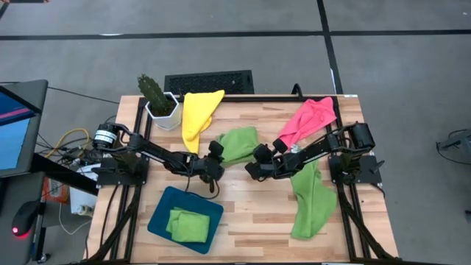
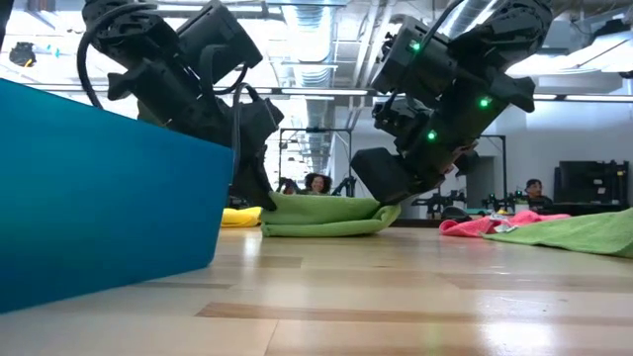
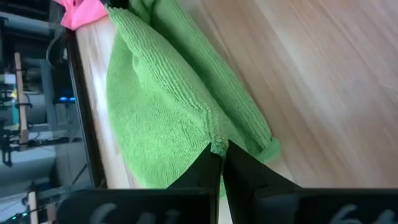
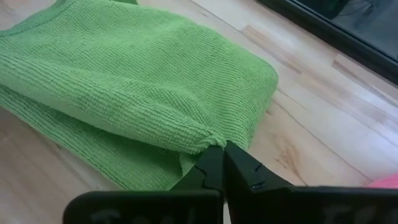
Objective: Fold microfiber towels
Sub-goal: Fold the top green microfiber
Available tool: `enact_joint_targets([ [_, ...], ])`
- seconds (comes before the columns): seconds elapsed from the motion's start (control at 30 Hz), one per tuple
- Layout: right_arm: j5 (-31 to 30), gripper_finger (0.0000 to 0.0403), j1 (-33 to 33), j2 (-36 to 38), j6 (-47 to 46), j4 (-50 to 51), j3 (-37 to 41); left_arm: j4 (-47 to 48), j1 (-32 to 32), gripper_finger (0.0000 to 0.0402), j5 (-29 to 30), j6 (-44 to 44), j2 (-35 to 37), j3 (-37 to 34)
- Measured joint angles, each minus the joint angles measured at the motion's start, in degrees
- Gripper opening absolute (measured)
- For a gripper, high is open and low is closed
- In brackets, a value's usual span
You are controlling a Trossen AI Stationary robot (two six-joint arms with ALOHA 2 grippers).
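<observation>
A lime green microfiber towel (image 1: 237,143) lies doubled over on the wooden table's middle, its lower layer flat on the wood (image 2: 321,225). My left gripper (image 1: 218,152) is shut on its near left corner. My right gripper (image 1: 259,153) is shut on its near right corner. A yellow towel (image 1: 199,114) and a pink towel (image 1: 307,118) lie at the far edge. Another green towel (image 1: 313,199) lies along the right side. One folded green towel (image 1: 188,224) rests in the dark teal tray (image 1: 163,202). My left gripper pinches the corner of the towel's upper layer (image 3: 213,138) between its two fingertips. The fingers slant down from the table's left. The layer sags slack from the hold onto the layer below, which stays on the table. My right gripper pinches the other corner of the upper layer (image 4: 210,138) at its fingertips. The fingers slant down from the table's right. The cloth bulges in a rounded fold behind the hold, and the lower layer (image 4: 124,165) lies flat on the wood.
A cactus in a white pot (image 1: 158,99) stands at the far left corner. The teal tray's wall (image 2: 99,198) rises close at the near left. Bare wood (image 1: 254,213) lies between tray and the right green towel. People sit in the room beyond the table (image 2: 316,183).
</observation>
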State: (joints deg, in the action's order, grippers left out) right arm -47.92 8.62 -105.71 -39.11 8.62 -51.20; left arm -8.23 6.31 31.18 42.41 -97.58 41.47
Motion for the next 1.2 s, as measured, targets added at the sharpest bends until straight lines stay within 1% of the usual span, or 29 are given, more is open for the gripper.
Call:
enact_joint_targets([
  [0.07, 0.00, 0.0018, 0.00, 0.00, 0.00, 0.00, 0.00, 0.80, -0.01, 0.0000, 0.14, 1.74, 0.00, 0.00],
  [0.1, 0.00, 0.0018, 0.00, 0.00, 0.02, -0.02, 0.00, 1.38, -0.01, 0.0000, 3.16, 4.65, 0.00, 0.00],
  [0.13, 0.02, 0.0018, 0.00, 0.00, 0.00, -0.07, 0.00, 1.29, 0.05, 0.0000, 8.47, 7.29, -0.02, 0.00],
  [0.17, 0.02, 0.0019, 0.00, 0.00, 0.01, -0.09, 0.00, -0.43, -0.10, 0.0000, 14.49, 9.90, -0.02, -0.02],
  [0.23, 0.02, 0.0022, 0.00, 0.00, 0.01, -0.18, -0.01, -7.26, -1.09, 0.0000, 23.75, 16.40, 0.04, 0.00],
  [0.27, -0.01, 0.0023, 0.00, 0.00, 0.00, -0.46, -0.05, -11.39, -1.52, 0.0000, 26.21, 19.02, 0.10, 0.00],
  [0.3, -0.02, 0.0023, 0.00, 0.03, 0.00, -0.58, -0.11, -15.11, -1.82, 0.0000, 27.02, 20.35, 0.11, 0.01],
  [0.33, -0.02, 0.0023, 0.00, 0.07, 0.02, -0.42, -0.11, -17.59, -2.07, 0.0000, 26.44, 20.41, 0.18, 0.04],
  [0.4, 0.06, 0.0021, 0.00, 0.07, 0.01, 0.16, 0.00, -17.74, -2.38, 0.0000, 21.24, 16.95, 0.21, 0.07],
  [0.47, 0.48, 0.0019, 0.14, 0.07, -0.02, 0.15, 0.00, -12.80, -2.43, 0.0000, 15.09, 13.82, 0.01, 0.07],
  [0.5, 0.62, 0.0018, 0.29, 0.07, -0.04, 0.17, 0.00, -9.73, -2.43, 0.0000, 12.78, 12.62, -0.22, 0.04],
  [0.53, 0.76, 0.0018, 0.44, 0.07, -0.04, 0.30, 0.00, -8.29, -2.43, 0.0000, 11.78, 11.72, -1.11, 0.04],
  [0.57, 0.98, 0.0018, 0.67, 0.07, -0.04, 0.39, 0.00, -7.25, -2.39, 0.0000, 12.25, 11.05, -2.06, 0.04],
  [0.63, 1.12, 0.0021, 0.84, 0.07, -0.07, 0.45, 0.00, -5.92, -2.29, 0.0000, 15.19, 10.52, -3.56, -0.11],
  [0.67, 1.14, 0.0022, 0.85, 0.07, -0.07, 0.69, -0.02, -6.40, -2.11, 0.0000, 15.18, 10.36, -4.55, 0.04],
  [0.77, 1.16, 0.0024, 0.77, 0.04, -0.07, 0.99, 0.00, -7.32, -1.18, 0.0000, 11.79, 10.04, -6.94, 0.29],
  [0.83, 1.27, 0.0023, 0.75, 0.04, -0.07, 1.23, 0.00, -9.86, -0.04, 0.0000, 13.14, 10.90, -8.96, 0.55],
  [0.9, 1.39, 0.0020, 0.81, 0.04, -0.41, 1.34, 0.00, -11.72, 0.91, 0.0000, 16.19, 10.87, -9.76, 0.89],
  [0.97, 1.55, 0.0019, 1.02, 0.02, -0.82, 1.85, 0.00, -12.92, 1.55, 0.0000, 17.85, 10.81, -9.99, 1.54],
  [1.2, 1.55, 0.0028, 1.14, 0.02, -0.94, 2.45, 0.00, -12.05, 3.37, 0.0001, 16.18, 10.37, -9.88, 2.72],
])
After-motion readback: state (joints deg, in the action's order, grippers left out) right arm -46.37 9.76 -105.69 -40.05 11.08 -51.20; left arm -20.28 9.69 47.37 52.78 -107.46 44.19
